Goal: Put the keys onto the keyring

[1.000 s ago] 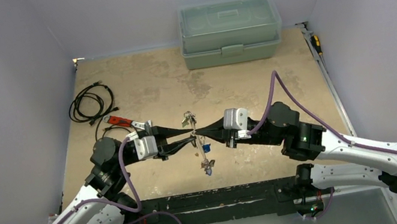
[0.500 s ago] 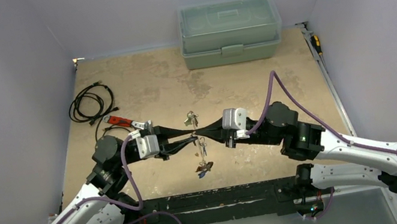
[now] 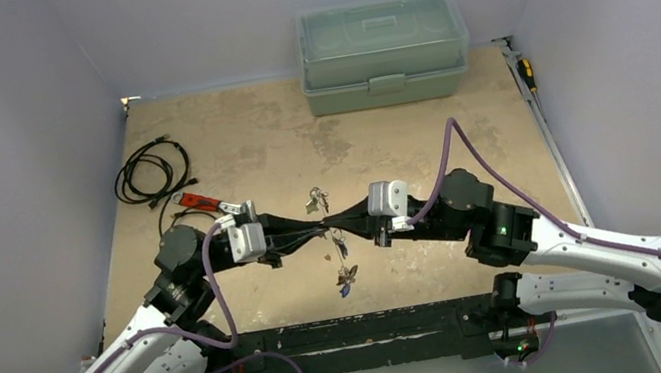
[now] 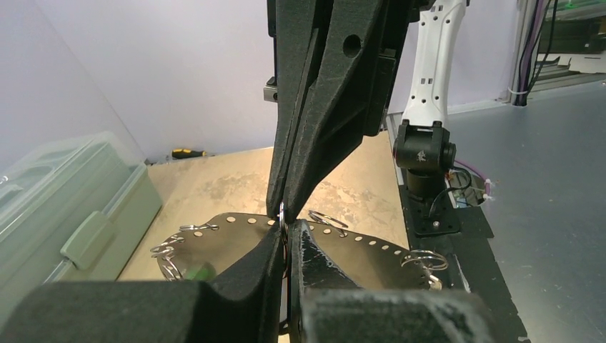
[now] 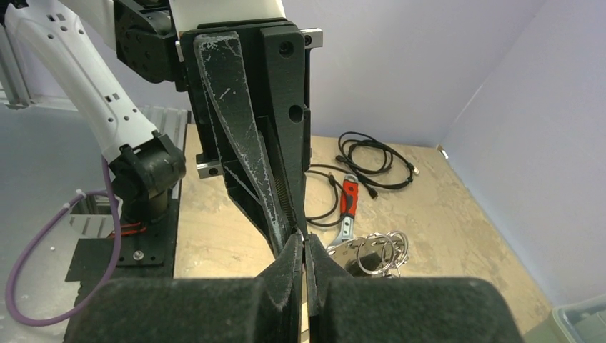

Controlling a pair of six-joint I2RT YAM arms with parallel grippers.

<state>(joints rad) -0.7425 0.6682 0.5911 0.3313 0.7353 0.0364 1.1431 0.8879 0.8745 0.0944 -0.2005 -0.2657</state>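
The keyring (image 4: pixel 283 214) is pinched between the left gripper (image 3: pixel 322 234) and the right gripper (image 3: pixel 333 227); keys (image 3: pixel 346 276) are hung beneath it.

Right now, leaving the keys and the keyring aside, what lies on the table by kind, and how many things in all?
Lidded plastic box: 1
Coiled black cable: 1
Red-handled wrench: 1
Yellow-handled tool at the right edge: 1
Total: 4

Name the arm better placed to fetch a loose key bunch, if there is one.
Neither: there is no loose one, the silvery key bunch hangs from the held keyring. The left and the right pincer both grip the flat brownish keyring.
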